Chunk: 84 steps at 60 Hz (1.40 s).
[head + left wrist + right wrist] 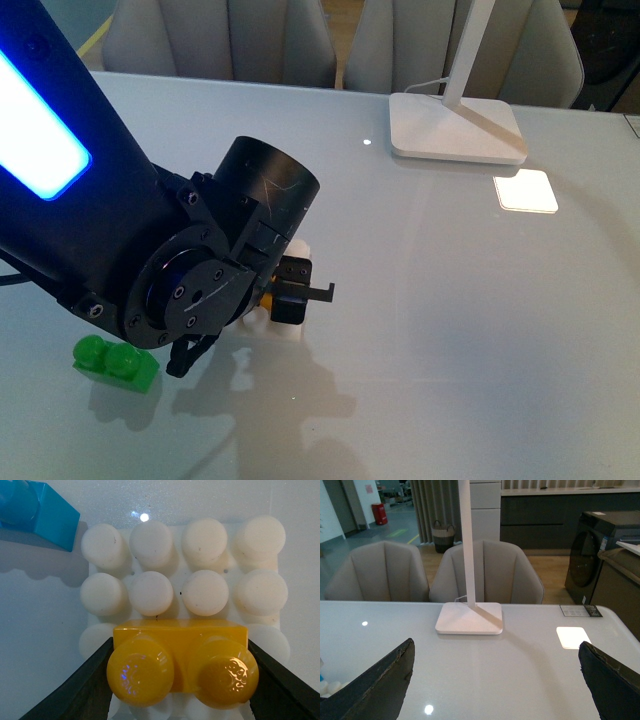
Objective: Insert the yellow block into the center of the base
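My left gripper point(179, 680) is opening around the yellow block point(180, 667), its two studs facing the wrist camera, one black finger point(75, 695) on each end. The block is over the near rows of the white studded base point(200, 587); whether it touches the studs I cannot tell. In the front view the left arm covers most of the base point(280, 330) and only a sliver of the yellow block point(266, 297) shows beside the left gripper point(290, 300). My right gripper point(495, 680) is open and empty above bare table, away from the base.
A green two-stud brick point(115, 362) lies at the front left. A blue brick point(37, 510) lies just beyond a base corner. A white lamp foot point(455, 128) stands at the back right, also in the right wrist view point(469, 618). Chairs stand behind the table.
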Each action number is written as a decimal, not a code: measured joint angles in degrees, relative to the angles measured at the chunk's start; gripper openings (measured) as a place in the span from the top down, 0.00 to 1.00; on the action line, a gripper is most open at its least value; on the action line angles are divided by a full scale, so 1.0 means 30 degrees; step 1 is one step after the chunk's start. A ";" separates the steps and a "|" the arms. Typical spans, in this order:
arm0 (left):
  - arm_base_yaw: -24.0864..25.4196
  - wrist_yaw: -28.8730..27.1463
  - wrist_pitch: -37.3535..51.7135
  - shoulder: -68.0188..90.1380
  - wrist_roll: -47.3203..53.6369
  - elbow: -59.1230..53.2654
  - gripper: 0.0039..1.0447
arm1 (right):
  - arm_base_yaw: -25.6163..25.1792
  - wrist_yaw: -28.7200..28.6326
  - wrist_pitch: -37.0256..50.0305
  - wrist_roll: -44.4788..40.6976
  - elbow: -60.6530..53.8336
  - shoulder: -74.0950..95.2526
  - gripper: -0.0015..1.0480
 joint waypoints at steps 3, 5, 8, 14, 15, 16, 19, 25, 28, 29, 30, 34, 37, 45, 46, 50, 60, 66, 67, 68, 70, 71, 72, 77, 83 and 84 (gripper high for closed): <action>0.0022 0.0066 0.0015 -0.0044 -0.0007 -0.0015 0.40 | 0.0000 0.0000 0.0000 0.0000 0.0000 0.0000 0.08; 0.0066 0.0138 0.0051 -0.0073 -0.0015 -0.0051 0.40 | 0.0000 0.0000 0.0000 0.0000 0.0000 0.0000 0.08; 0.0138 0.0306 0.0087 -0.0160 -0.0029 -0.0124 0.39 | 0.0000 0.0000 0.0000 0.0000 0.0000 0.0000 0.08; 0.0277 0.0772 0.0095 -0.0364 -0.0073 -0.0561 0.17 | 0.0000 0.0000 0.0000 0.0000 0.0007 0.0000 0.08; 0.0291 0.0823 0.0095 -0.0437 -0.0073 -0.0641 0.13 | 0.0000 0.0000 0.0000 0.0000 0.0007 0.0000 0.08; 0.0291 0.0852 0.0095 -0.0474 -0.0073 -0.0678 0.12 | 0.0000 0.0000 0.0000 0.0000 0.0000 0.0000 0.08; 0.0299 0.0991 0.0087 -0.0692 -0.0066 -0.0831 0.05 | 0.0000 -0.0007 0.0000 0.0000 0.0007 0.0000 0.08; 0.0299 0.1144 0.0080 -0.1260 -0.0073 -0.0998 0.07 | 0.0000 0.0000 0.0000 0.0000 0.0000 0.0000 0.08; 0.0335 0.1173 0.0073 -0.1610 -0.0080 -0.1064 0.07 | 0.0000 0.0000 0.0000 0.0000 0.0007 0.0000 0.08; 0.0342 0.1209 0.0066 -0.1727 -0.0080 -0.1086 0.07 | 0.0000 0.0000 0.0000 0.0000 0.0000 0.0000 0.08; 0.0357 0.1224 0.0058 -0.1785 -0.0080 -0.1093 0.07 | 0.0000 0.0000 0.0000 0.0000 0.0000 0.0000 0.08; 0.0444 0.1253 0.0051 -0.2186 -0.0080 -0.1224 0.07 | 0.0000 0.0000 0.0000 0.0000 0.0000 0.0000 0.08; 0.0590 0.1268 0.0022 -0.2528 -0.0073 -0.1355 0.07 | 0.0000 0.0000 0.0000 0.0000 0.0000 0.0000 0.08; 0.1049 0.1304 0.0015 -0.3308 0.0087 -0.1581 0.07 | 0.0007 0.0000 0.0000 0.0000 0.0000 0.0000 0.08; 0.1166 0.1311 0.0073 -0.3475 0.0175 -0.1617 0.07 | 0.0000 0.0000 0.0000 0.0000 0.0000 0.0000 0.08; 0.1537 0.1362 0.0313 -0.3963 0.0488 -0.1690 0.07 | 0.0000 0.0000 0.0000 0.0000 0.0000 0.0000 0.08; 0.3191 0.2441 0.0991 -0.6368 0.1209 -0.2368 0.07 | 0.0000 0.0000 0.0000 0.0000 0.0000 0.0000 0.08; 0.4758 0.3985 0.1858 -0.8983 0.1698 -0.3665 0.07 | 0.0000 0.0000 0.0000 0.0000 0.0007 0.0000 0.08; 0.4903 0.4146 0.1923 -0.9238 0.1719 -0.3803 0.07 | 0.0000 0.0000 0.0000 0.0000 0.0000 0.0000 0.08; 0.5202 0.4444 0.2055 -0.9770 0.1880 -0.4087 0.07 | 0.0000 0.0000 0.0000 0.0000 0.0000 0.0000 0.08; 0.5654 0.4903 0.2295 -1.0557 0.2055 -0.4539 0.07 | 0.0000 0.0000 0.0000 0.0000 0.0000 0.0000 0.08; 0.5807 0.5071 0.2368 -1.0819 0.2084 -0.4699 0.07 | 0.0000 0.0000 0.0000 0.0000 0.0007 0.0000 0.08; 0.6120 0.5442 0.2492 -1.1351 0.2149 -0.5005 0.07 | 0.0000 0.0000 0.0000 0.0000 0.0000 0.0000 0.08; 0.7460 0.7053 0.2754 -1.3493 0.2382 -0.6273 0.07 | 0.0000 0.0000 0.0000 0.0000 0.0000 0.0000 0.08; 0.9151 0.5195 1.0826 -1.4579 0.4452 -0.9959 0.22 | 0.0000 -0.0036 0.0000 0.0000 0.0000 -0.0007 0.08; 0.9581 0.5472 1.2247 -1.4841 0.4830 -1.0812 0.26 | 0.0000 -0.0022 0.0000 0.0000 0.0007 -0.0007 0.08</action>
